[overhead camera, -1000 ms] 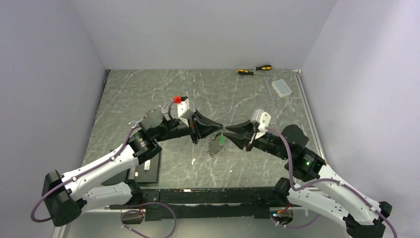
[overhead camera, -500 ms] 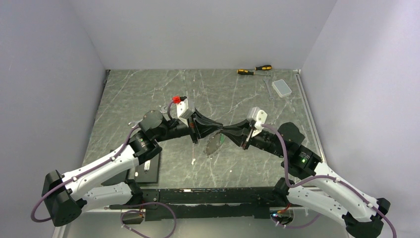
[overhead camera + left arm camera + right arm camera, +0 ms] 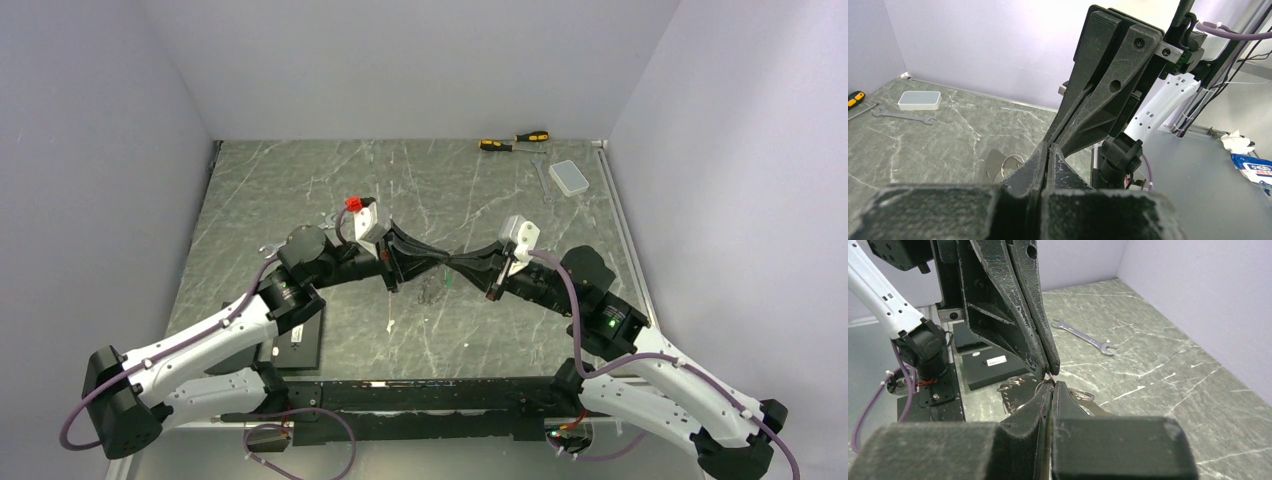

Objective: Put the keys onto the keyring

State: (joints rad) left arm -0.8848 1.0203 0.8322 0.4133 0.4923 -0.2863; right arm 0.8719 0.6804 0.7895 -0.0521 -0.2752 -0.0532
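My two grippers meet tip to tip above the middle of the table. The left gripper (image 3: pixel 443 262) (image 3: pixel 1048 146) is shut, and so is the right gripper (image 3: pixel 453 266) (image 3: pixel 1053 384). The keyring (image 3: pixel 431 292) hangs just under the tips, nearly edge-on from above. In the left wrist view a silver loop and grey plate of the keyring (image 3: pixel 1009 163) show beside the left finger. In the right wrist view the keyring (image 3: pixel 1079 393) shows on both sides of the right fingers. The key is a small green speck (image 3: pixel 452 283) under the tips and is hidden in both wrist views.
Two yellow-and-black screwdrivers (image 3: pixel 515 141), a white box (image 3: pixel 570 178) and a silver wrench (image 3: pixel 541 182) lie at the back right. A black box (image 3: pixel 300 338) sits by the left arm. Another wrench (image 3: pixel 1083 335) lies beyond the left gripper.
The right gripper moved slightly left at the left gripper's tips and shut. The keyring turned from face-on to nearly edge-on. The left gripper stayed shut.
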